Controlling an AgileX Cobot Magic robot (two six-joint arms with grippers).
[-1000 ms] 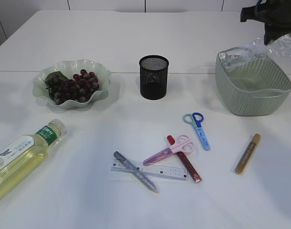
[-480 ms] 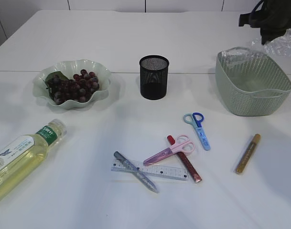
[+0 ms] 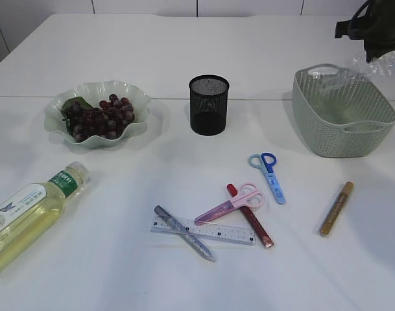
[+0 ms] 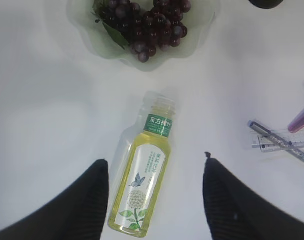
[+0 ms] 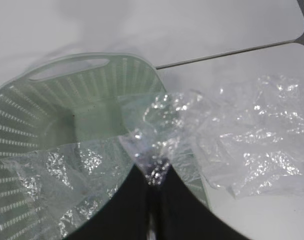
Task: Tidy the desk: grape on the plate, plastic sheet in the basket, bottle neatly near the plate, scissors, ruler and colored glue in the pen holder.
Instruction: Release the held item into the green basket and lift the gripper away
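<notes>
Right wrist view: the right gripper point(image 5: 152, 181), fingers pinched closed on a fold of the crinkled plastic sheet point(image 5: 201, 135), holds it over the right rim of the basket point(image 5: 67, 95). The sheet step looks underway; next it likely needs carrying fully over the basket before letting go. The left gripper point(image 4: 154, 192) hangs wide open above the bottle point(image 4: 142, 192) on the tabletop point(image 4: 37, 110).
</notes>
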